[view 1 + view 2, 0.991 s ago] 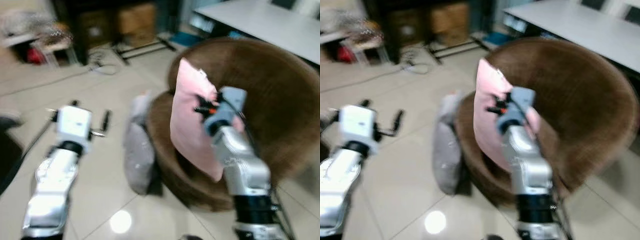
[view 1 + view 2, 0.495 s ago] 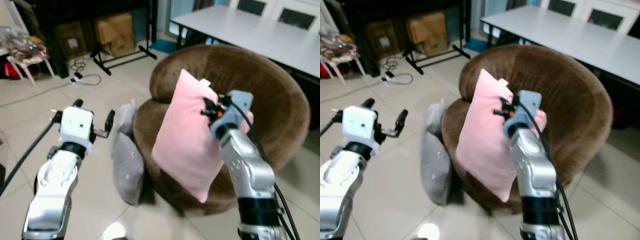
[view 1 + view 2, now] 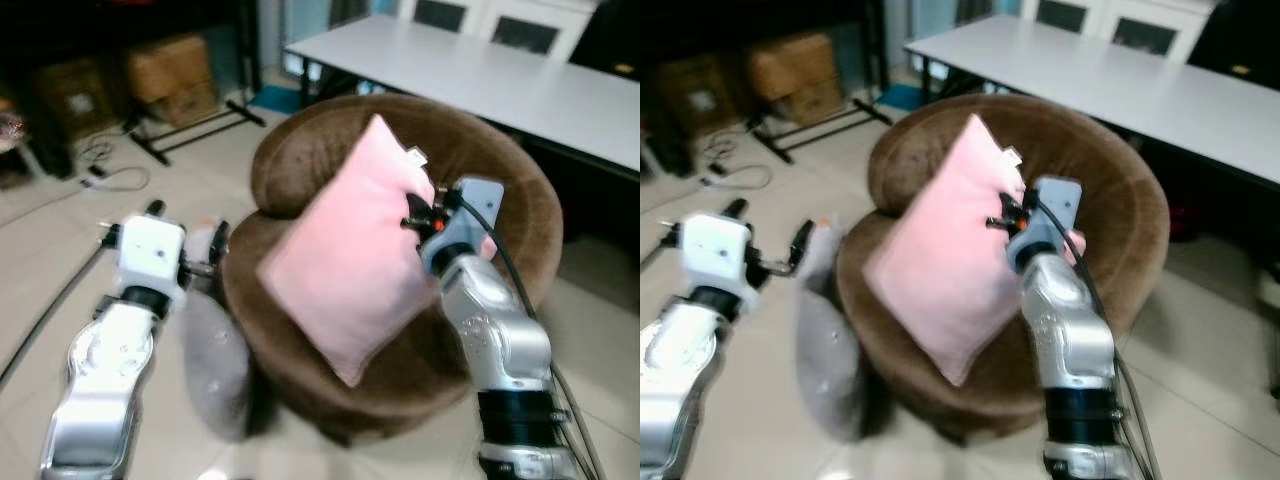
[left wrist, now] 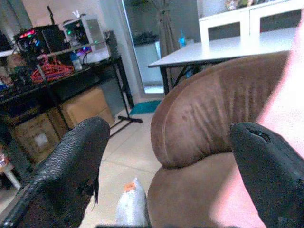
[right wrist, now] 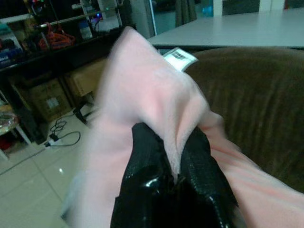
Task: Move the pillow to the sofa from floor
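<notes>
Two arms are raised before the round brown plush sofa chair [image 3: 480, 190]. The right gripper [image 5: 173, 156] has its jaws pinched shut on a fold near one edge of the soft pink square pillow [image 3: 350, 265], so the pillow hangs tilted in the air, clear of the tiled floor [image 3: 60, 250] and over the front of the seat, its lower corner close to the cushion. The left gripper [image 4: 166, 166] hangs beside the sofa's outer side with its jaws spread wide and nothing between them. A second, grey pillow [image 3: 210, 360] leans on the floor against the sofa's base.

The carrying step looks nearly done. The next move should call for lowering the pink pillow well back into the seat, against the curved backrest, before the right jaws release.
</notes>
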You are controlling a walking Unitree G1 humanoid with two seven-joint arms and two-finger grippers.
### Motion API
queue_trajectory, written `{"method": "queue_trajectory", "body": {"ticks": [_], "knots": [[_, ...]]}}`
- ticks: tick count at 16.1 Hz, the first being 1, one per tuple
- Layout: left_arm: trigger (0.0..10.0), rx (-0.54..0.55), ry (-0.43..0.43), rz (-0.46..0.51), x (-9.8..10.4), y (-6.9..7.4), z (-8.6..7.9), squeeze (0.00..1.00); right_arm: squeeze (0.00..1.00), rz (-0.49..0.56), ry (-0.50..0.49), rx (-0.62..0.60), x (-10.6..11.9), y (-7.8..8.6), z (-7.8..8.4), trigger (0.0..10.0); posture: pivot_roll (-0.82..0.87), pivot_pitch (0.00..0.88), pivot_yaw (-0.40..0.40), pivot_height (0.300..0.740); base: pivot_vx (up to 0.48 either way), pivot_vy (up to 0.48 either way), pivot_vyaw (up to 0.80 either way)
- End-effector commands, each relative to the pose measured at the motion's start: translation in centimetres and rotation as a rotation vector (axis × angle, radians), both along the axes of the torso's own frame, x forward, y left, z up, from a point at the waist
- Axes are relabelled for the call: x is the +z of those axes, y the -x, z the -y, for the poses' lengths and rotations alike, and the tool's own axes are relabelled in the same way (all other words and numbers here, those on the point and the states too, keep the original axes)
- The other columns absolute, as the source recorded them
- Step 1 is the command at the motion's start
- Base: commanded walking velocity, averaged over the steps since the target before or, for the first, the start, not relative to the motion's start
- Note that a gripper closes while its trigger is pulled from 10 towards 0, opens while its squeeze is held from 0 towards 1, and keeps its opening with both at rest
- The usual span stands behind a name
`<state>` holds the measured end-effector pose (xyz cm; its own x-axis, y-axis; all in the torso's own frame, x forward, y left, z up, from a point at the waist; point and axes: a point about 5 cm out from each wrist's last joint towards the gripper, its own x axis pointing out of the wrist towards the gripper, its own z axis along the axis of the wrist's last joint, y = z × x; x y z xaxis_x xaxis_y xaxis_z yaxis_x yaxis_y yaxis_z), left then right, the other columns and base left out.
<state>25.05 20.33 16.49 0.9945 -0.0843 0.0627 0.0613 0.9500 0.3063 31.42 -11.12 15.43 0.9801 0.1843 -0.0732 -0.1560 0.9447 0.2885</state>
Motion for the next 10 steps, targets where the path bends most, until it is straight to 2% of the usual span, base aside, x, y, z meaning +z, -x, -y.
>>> {"method": "queue_trajectory", "body": {"ticks": [1,10], "knots": [[10.0,-0.019,0.011,-0.003,0.02,-0.11,0.49,0.00,0.00,0.046,0.010,-0.012,1.06,-0.23,0.45,10.0,-0.07,0.000,-0.056,0.740,0.352,0.000,0.00],[10.0,-0.022,0.003,-0.011,-0.10,0.03,0.50,0.00,0.00,0.062,0.018,0.021,1.39,-0.34,0.16,10.0,-0.07,0.000,-0.057,0.740,0.347,0.000,0.00]]}}
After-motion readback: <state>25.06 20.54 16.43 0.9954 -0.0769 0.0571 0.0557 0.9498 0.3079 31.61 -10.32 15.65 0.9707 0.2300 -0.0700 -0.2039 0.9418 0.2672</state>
